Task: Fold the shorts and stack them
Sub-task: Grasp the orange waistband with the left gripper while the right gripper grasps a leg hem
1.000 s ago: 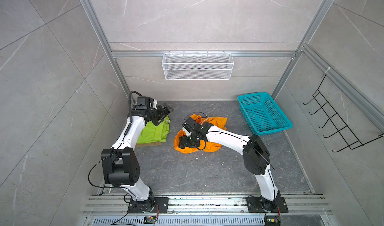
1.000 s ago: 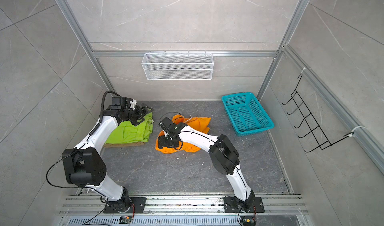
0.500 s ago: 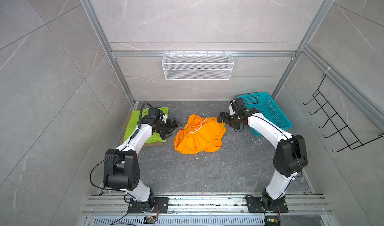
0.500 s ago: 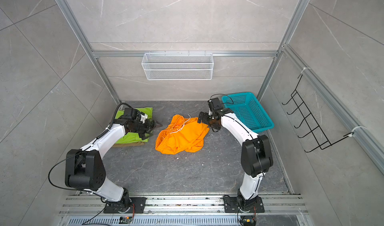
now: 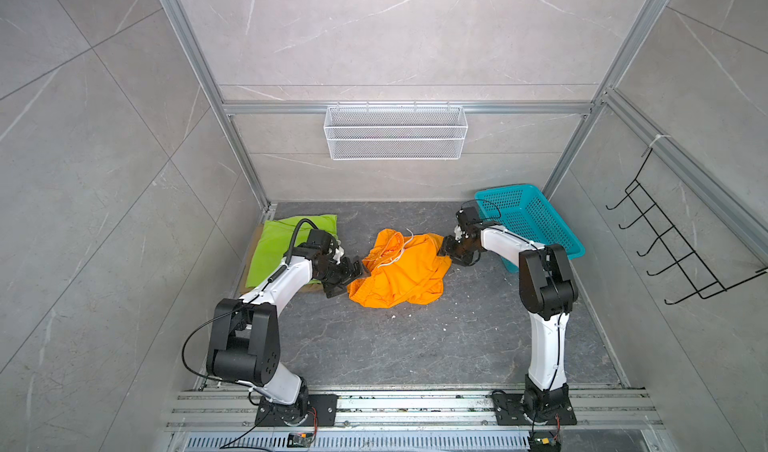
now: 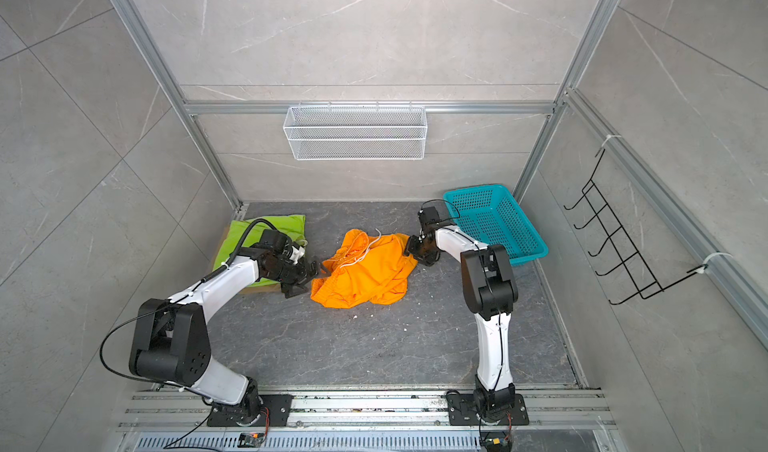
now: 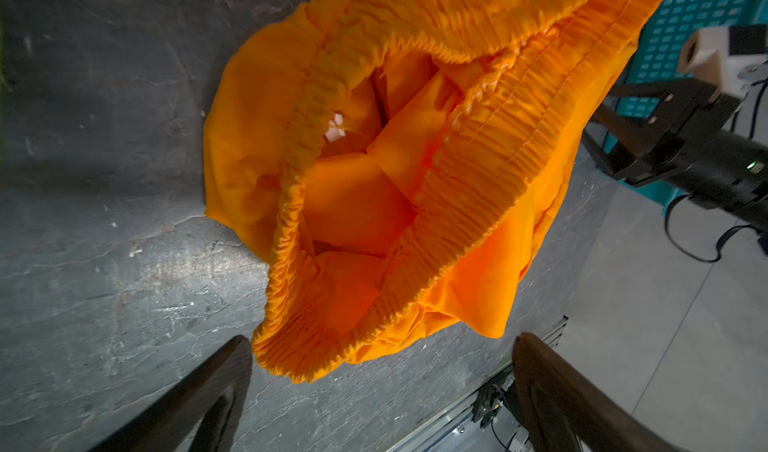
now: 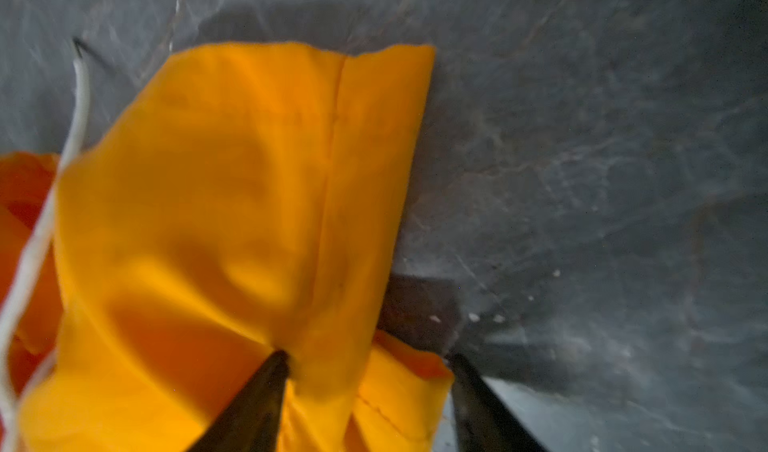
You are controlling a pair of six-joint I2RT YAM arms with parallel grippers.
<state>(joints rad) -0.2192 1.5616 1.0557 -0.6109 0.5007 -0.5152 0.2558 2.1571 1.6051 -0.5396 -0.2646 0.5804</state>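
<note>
Green first: found the green shorts [image 5: 286, 238] lying flat at the far left of the table [image 5: 374, 346], on a tan pair [image 6: 262, 291] with only an edge on show. Took those two as folded and stacked.

Just right of them, saw the left gripper [image 5: 349, 276] low at the near-left edge of the orange shorts [image 5: 399, 271], fingers [image 7: 199, 396] spread wide and holding nothing. In the left wrist view, found the gathered waistband just ahead of the gap, not inside it.

Found the orange shorts crumpled mid-table, waist gaping, white drawstring [image 5: 392, 250] trailing across the top.

At their far-right edge, saw the right gripper [image 5: 448, 251] with fingers [image 8: 257, 400] straddling a leg hem, one tip pressed onto the cloth, the other beside the edge, a clear gap between; no pinch made. Beyond it, noted the basket [image 5: 536, 221].

Judged the step as taking hold of the last pair at two opposite edges, to spread it flat before folding. Next move, by that reading: close the right on the hem, push the left forward over the waistband and close, then draw apart evenly. Reckoned the thin cloth apt to slip and the drawstring apt to snag.
</note>
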